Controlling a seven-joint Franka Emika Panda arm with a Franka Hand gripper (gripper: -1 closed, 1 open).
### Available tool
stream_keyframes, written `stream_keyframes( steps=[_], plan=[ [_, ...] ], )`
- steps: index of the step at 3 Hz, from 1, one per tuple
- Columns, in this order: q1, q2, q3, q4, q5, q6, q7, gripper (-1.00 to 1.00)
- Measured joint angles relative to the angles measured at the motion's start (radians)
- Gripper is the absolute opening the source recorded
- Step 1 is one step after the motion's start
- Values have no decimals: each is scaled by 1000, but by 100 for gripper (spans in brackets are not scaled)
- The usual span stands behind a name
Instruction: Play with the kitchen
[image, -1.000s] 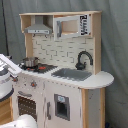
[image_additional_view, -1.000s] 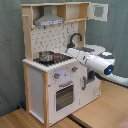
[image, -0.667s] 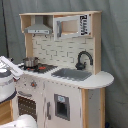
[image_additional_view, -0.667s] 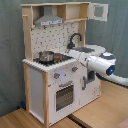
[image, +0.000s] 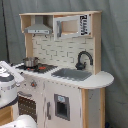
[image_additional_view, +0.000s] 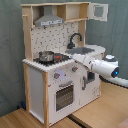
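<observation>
pot (image_additional_view: 46, 55) on stovetop (image_additional_view: 56, 59) | faucet (image_additional_view: 75, 39) behind sink (image_additional_view: 85, 50) | hood (image_additional_view: 49, 20) above stovetop

First exterior view faced the kitchen (image: 62, 70) from its sink-side front; second exterior view (image_additional_view: 60, 65) looked from its stove-side corner. Both mid-range, shared the countertop.

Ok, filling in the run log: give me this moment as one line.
arm: at toy kitchen front, by counter | pot: on stove | microwave door: open | end effector: visible
</observation>
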Motion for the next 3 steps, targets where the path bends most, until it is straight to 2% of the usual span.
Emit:
stream_keyframes(
  steps=[1,3],
  plan=[
    [31,0,18,-35,2,27,99,100],
    [46,0,24,-23,11,30,319,100]
  ],
)
